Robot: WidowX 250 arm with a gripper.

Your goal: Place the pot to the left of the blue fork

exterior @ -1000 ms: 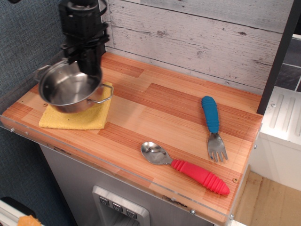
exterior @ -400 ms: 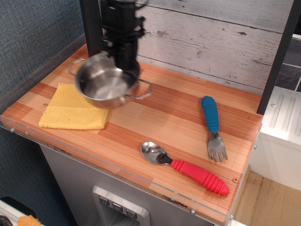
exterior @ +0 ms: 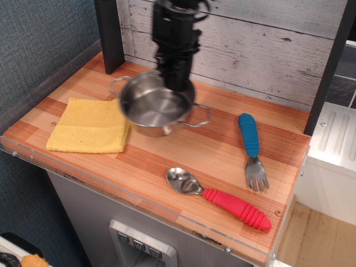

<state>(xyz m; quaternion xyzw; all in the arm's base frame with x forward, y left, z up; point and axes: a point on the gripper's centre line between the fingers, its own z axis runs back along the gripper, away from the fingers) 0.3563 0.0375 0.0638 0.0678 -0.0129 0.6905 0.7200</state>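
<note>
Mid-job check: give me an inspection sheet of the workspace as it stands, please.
Surface: wooden counter, bare between pot and fork.
Job's things: pot held at its far rim, apparently above the counter; blue fork lies flat to its right, tines toward the camera.
Clutter: yellow cloth at left; red-handled spoon near the front edge.
Grippers: gripper shut on the pot's rim.
Cables: nothing seen.
Surroundings: grey plank wall behind; dark post at back left.
</note>
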